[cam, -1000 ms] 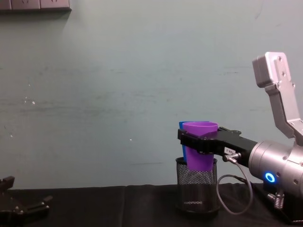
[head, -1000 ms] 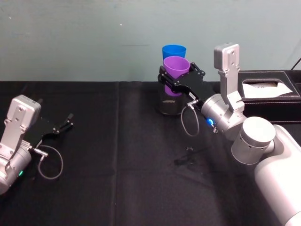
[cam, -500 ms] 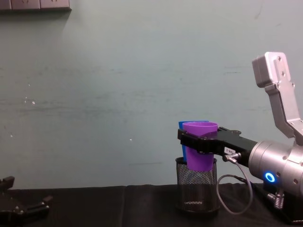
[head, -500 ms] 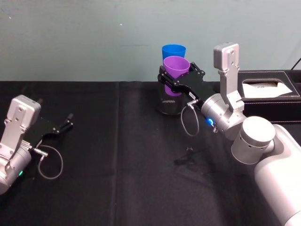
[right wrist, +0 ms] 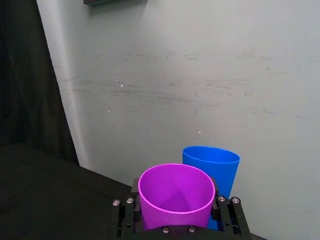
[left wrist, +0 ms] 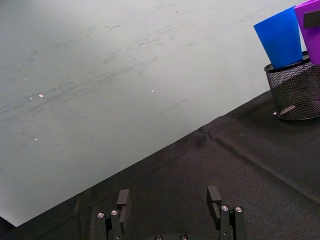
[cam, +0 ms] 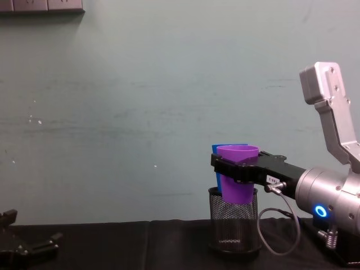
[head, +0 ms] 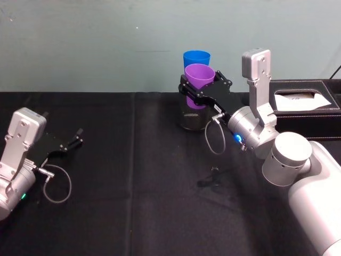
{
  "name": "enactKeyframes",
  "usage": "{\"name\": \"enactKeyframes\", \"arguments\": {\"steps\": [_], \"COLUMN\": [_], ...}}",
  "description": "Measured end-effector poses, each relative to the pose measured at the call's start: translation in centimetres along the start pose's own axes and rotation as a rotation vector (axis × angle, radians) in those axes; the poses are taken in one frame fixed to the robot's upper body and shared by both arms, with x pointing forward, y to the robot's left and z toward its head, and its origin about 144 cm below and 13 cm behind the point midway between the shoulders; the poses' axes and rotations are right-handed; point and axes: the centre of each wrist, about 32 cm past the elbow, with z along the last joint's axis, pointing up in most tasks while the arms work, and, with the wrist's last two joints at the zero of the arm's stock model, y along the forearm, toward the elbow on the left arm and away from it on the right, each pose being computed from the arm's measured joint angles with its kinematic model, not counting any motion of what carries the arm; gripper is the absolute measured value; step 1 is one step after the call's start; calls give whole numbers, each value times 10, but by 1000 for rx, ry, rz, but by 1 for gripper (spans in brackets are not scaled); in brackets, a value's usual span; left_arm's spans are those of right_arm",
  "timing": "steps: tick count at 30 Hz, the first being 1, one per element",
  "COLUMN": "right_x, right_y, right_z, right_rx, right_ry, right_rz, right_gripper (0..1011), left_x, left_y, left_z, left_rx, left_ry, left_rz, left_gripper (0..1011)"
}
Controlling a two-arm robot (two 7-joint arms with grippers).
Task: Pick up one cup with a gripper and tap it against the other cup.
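the right gripper (head: 201,85), a long black two-fingered claw on a silver-grey arm with a blue light ring, is closed around the plain purple plastic tumbler (head: 200,74), one finger on each side just under the rim. it holds the tumbler upright, off the black-draped table (head: 133,186), close to the far edge and a little right of the middle.

the plain bright blue plastic tumbler (head: 196,57) stands in a black wire-mesh pen holder (head: 192,120) at that same spot, directly behind the purple one. from the right wrist, the purple tumbler (right wrist: 176,192) sits right against the blue tumbler (right wrist: 212,160), their rims overlapping. i can't tell whether the walls are touching or a hair apart, nor whether the purple base dips into the mesh holder (cam: 233,225) or hangs just in front of it.

the left gripper (head: 72,143) rests low near the left edge of the table, fingers spread and holding nothing.

by my reading the pick-up is done and the tap itself is the step in hand. the next move calls for a short, gentle nudge of the purple tumbler toward the far edge. it should be light enough not to tip the blue tumbler or shove its holder.
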Motion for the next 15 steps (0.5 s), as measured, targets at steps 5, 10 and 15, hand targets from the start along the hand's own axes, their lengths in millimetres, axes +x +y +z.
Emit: {"name": "enactKeyframes", "arguments": {"steps": [5,10,15], "right_x": [0,0,0], "right_y": [0,0,0], "right_z": [0,0,0], "right_rx": [0,0,0], "right_ry": [0,0,0], "right_rz": [0,0,0], "right_gripper": [751,751,751], "left_x": [0,0,0], "left_y": [0,0,0], "left_z": [0,0,0], "left_rx": [0,0,0], "left_ry": [0,0,0], "left_rz": [0,0,0], "left_gripper": [1000,1000,1000]}}
